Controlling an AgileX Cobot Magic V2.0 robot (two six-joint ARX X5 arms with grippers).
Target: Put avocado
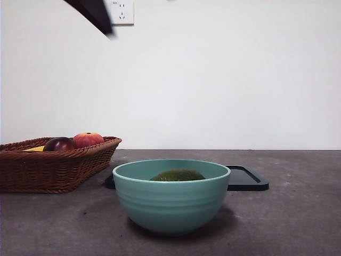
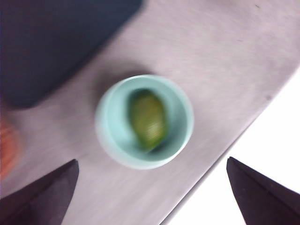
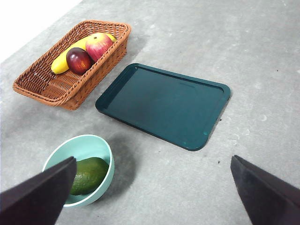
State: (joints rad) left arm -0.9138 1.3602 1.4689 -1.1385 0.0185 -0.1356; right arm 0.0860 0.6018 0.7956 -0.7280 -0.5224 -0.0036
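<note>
Front view: avocado [image 1: 177,175] lying inside teal bowl [image 1: 171,205], near centre. Left gripper [image 2: 152,187] high above bowl, jaws wide, empty. Right gripper [image 3: 154,187] wide, empty. No legible writing.

the table [image 3: 262,65] is a grey, mottled surface with faint pale scuffs. three things lie directly on it: a wicker basket [image 3: 101,65], a dark tray [image 3: 164,105] and a pale green bowl [image 3: 105,161]. the bowl sits nearest the right gripper [image 3: 152,187], just beyond its jaw. the tray lies further out, ahead of the gap between the jaws. the basket is furthest off, just beside the tray's short end.
</note>
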